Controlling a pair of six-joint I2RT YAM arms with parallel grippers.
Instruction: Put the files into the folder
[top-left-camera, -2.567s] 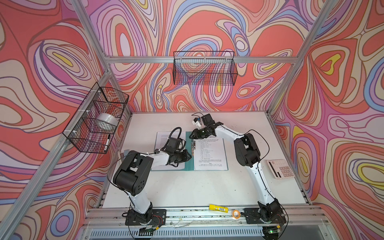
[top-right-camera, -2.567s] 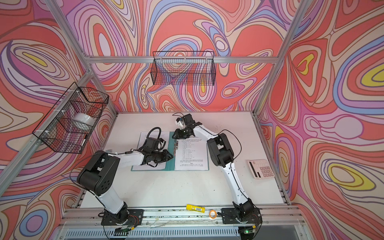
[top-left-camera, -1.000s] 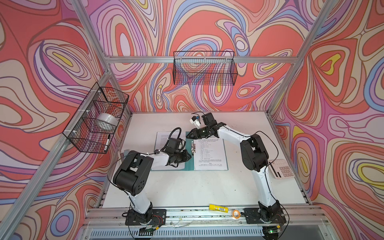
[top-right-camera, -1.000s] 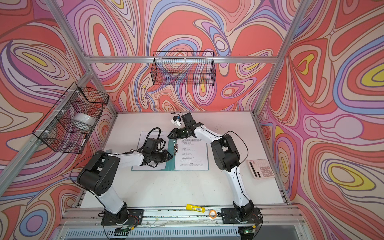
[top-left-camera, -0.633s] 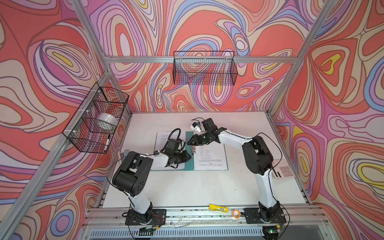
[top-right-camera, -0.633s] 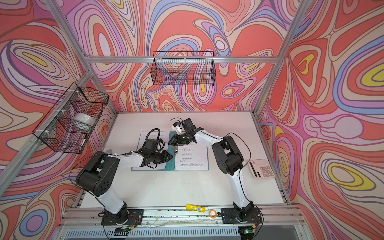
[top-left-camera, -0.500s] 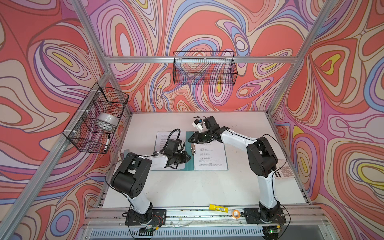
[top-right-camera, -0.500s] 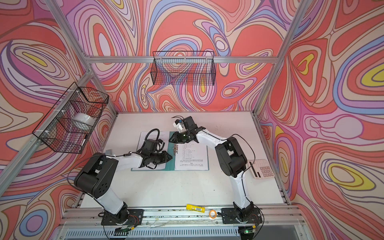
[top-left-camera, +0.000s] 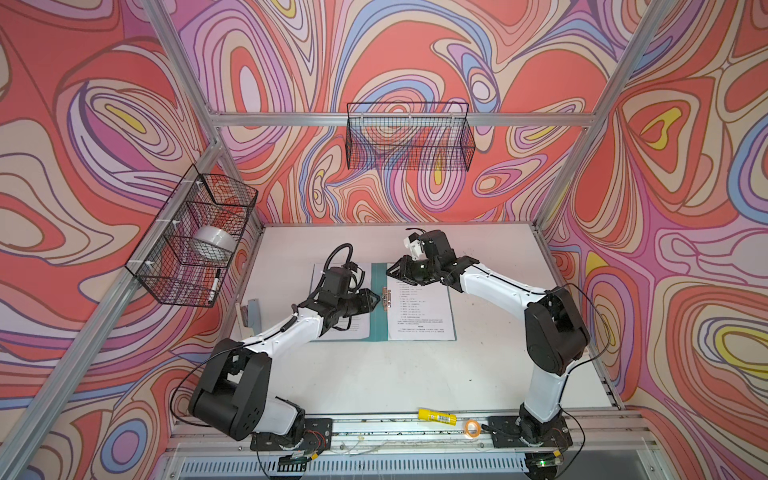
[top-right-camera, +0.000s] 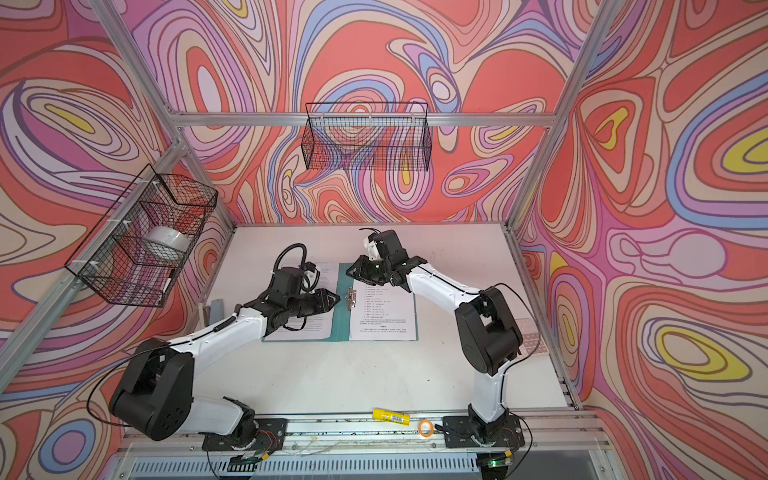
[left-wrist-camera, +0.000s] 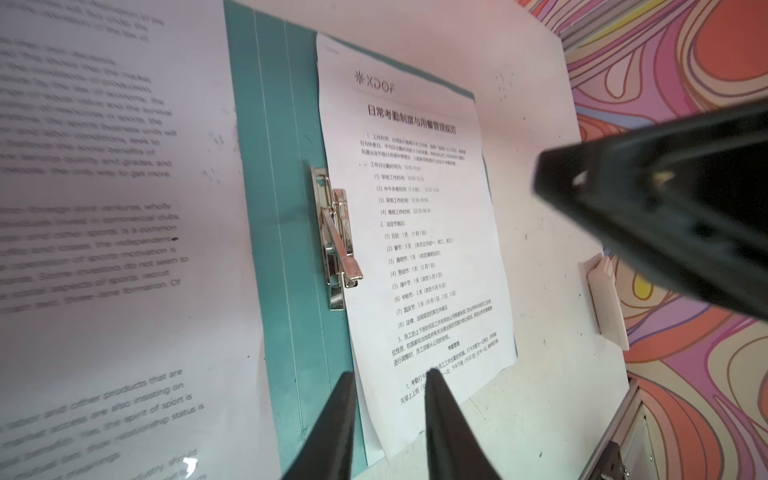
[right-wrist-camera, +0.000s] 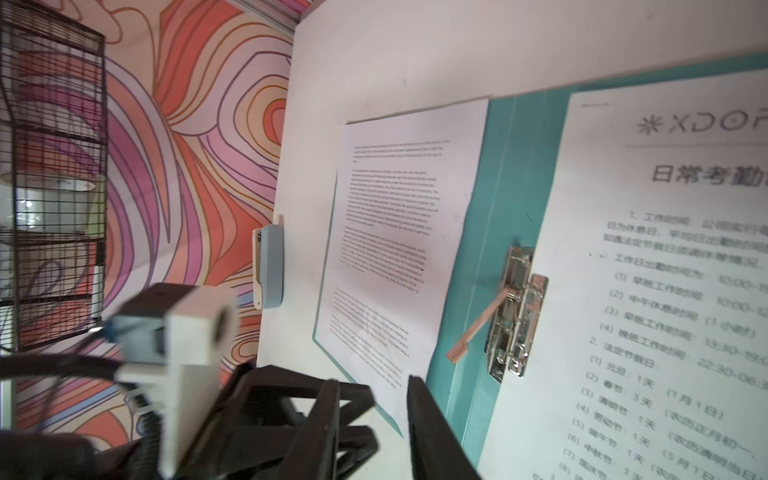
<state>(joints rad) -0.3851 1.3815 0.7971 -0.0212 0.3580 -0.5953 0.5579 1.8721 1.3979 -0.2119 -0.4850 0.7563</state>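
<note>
Hovering over the folder (top-left-camera: 377, 320), spread flat at frame centre: left gripper (top-left-camera: 377, 297) and right gripper (top-left-camera: 390, 272), jaws slightly apart, holding nothing. Files (top-left-camera: 419, 307) lie on both halves, clip (top-left-camera: 386, 301) at spine.

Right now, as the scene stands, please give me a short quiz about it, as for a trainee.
1. True or false: the folder lies shut.
2. Where does the clip sit? A: by the spine. B: at the folder's outer edge. C: off the folder.
3. Which is nearer the clip: the left pincer or the right pincer?

Key
1. False: it lies open, with sheets on both halves.
2. A.
3. The left pincer.
</note>
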